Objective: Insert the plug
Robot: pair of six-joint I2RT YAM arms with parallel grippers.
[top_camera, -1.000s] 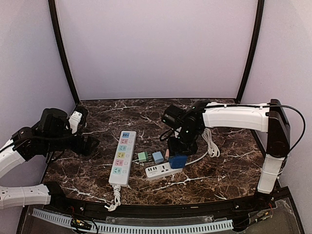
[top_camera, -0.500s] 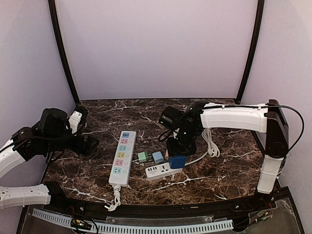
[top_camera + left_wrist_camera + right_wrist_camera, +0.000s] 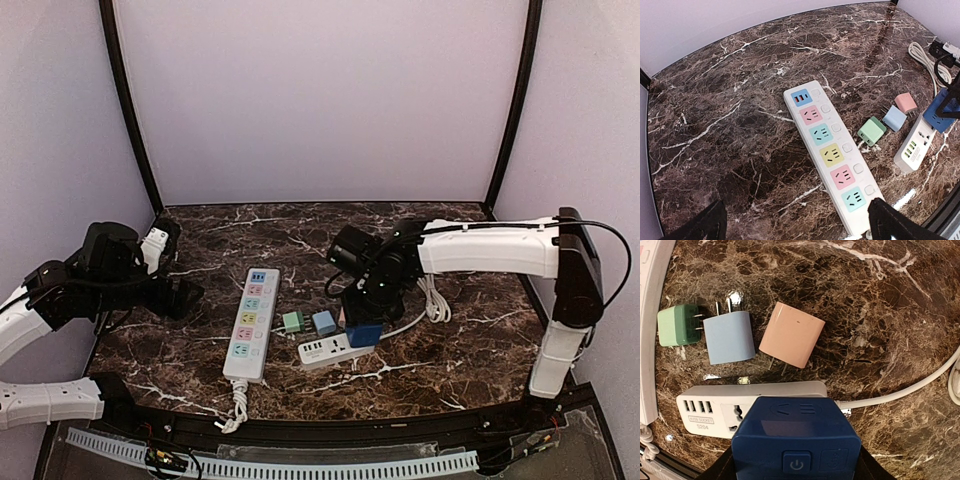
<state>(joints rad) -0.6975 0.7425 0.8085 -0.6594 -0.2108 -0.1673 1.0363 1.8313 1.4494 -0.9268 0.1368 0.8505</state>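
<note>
**Right claw** (image 3: 363, 322) clenched on the dark blue plug (image 3: 796, 435), 1 finger on each side, the plug jutting past the fingertips. The plug sits over the cord end of the small white power strip (image 3: 715, 396) on the tabletop (image 3: 450, 350); contact between them cannot be told. Its button face looks toward the wrist camera and its broad side runs parallel to the strip; prongs hidden. **Left claw** (image 3: 797, 226) released, well apart.

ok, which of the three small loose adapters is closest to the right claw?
The pink adapter, right beside the blue plug that the right claw holds. The light-blue adapter lies further off, the green adapter furthest.
</note>
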